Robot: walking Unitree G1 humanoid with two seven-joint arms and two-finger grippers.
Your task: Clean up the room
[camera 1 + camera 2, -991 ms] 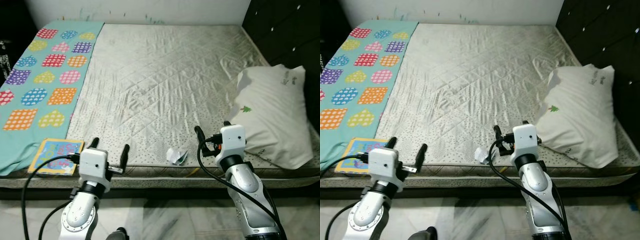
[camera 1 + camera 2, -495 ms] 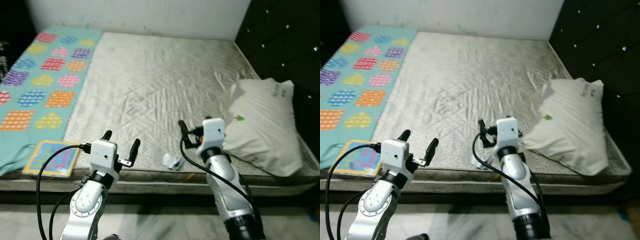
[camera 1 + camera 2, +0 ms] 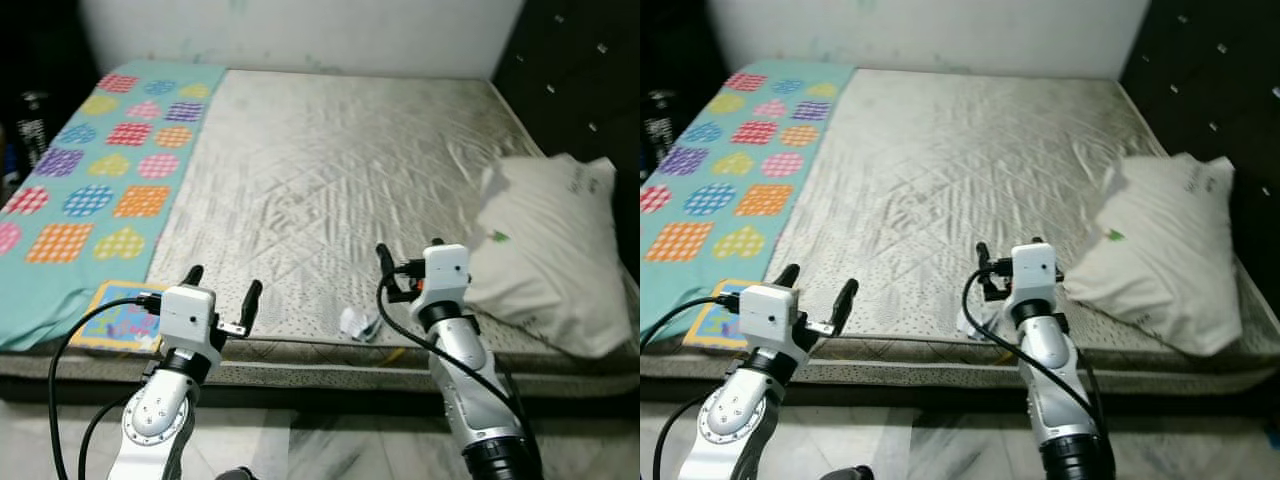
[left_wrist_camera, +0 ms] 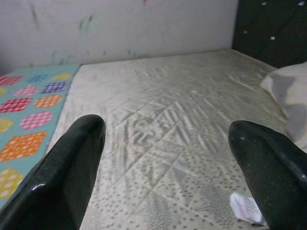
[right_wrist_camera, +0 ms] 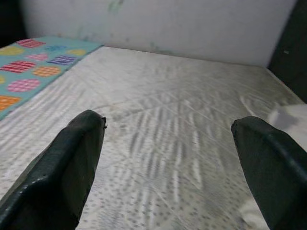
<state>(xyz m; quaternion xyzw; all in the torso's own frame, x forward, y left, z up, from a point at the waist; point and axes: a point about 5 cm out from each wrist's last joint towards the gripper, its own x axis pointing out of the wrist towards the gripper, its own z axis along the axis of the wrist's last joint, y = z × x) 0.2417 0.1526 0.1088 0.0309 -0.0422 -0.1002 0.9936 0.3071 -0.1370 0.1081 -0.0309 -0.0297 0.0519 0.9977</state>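
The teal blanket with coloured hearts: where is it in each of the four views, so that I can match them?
Left eye view: teal blanket on the bed's left part.
Right eye view: same place.
Left wrist view: beside the mattress, reaching the wall.
Right wrist view: far off, by the wall.
Shared landmark: grey quilted mattress.

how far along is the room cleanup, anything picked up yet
Nothing looks picked up. Both the left gripper and right gripper hover open and empty at the mattress edge. The crumpled white paper scrap and the colourful picture book remain on the bed, as does the white pillow.
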